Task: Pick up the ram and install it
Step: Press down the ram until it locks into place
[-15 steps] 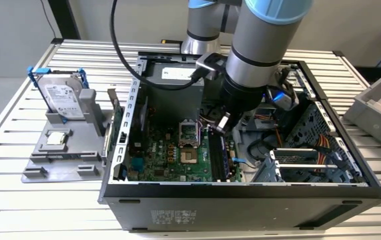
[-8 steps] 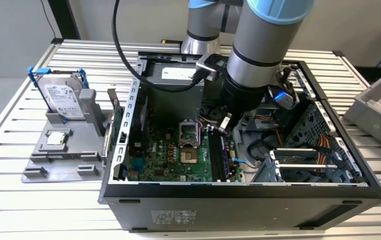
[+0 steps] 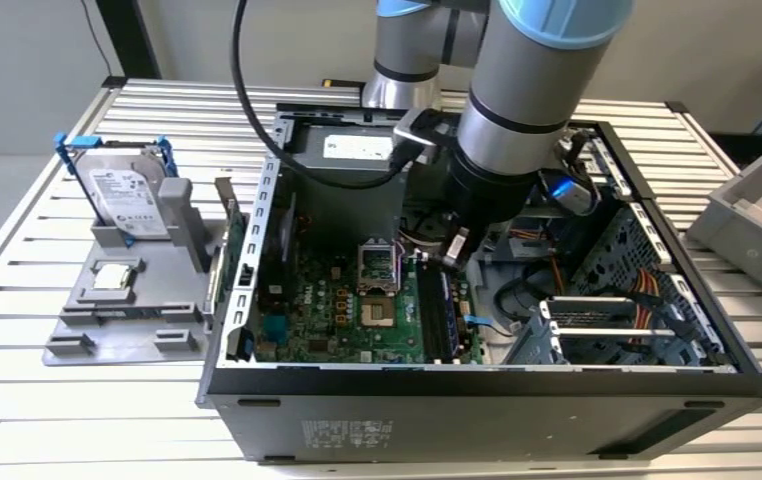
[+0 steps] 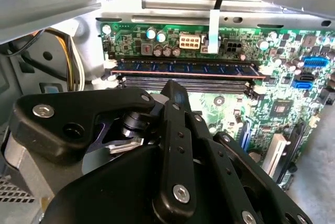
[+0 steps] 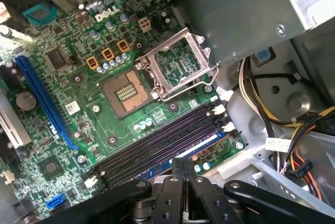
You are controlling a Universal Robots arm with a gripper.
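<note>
- Step in hand: you are looking at the seating stage, not the pick-up. The ram [image 4: 188,68] is standing on edge in one of the memory slots on the motherboard [image 5: 78,77], inside the open computer case [image 3: 488,385].
- Position of the ram: it is lying along the slot row. It is occupying the slot farthest from the open CPU socket [image 5: 125,90], with the empty dark slots [image 5: 157,145] running between the two.
- Tool: the gripper [image 4: 174,89] is hanging just over the slot row with its fingers pressed together. It is carrying nothing between them.
- Contact: in both wrist views the fingertips are sitting close above the slots, next to the stick's top edge. You cannot tell from these views whether they are touching it.
- Judgement on progress: the stick is looking level along its length, so insertion is probably well advanced. Whether it is fully home is not showing.
- Judgement on what the seating is calling for: you are needing straight downward pressure on the top edge, spread evenly so neither end is tilting up. The white end latches [image 5: 227,126] should be snapping against the stick's ends.
- Risk: a push landing on an empty slot would be doing nothing.
</note>
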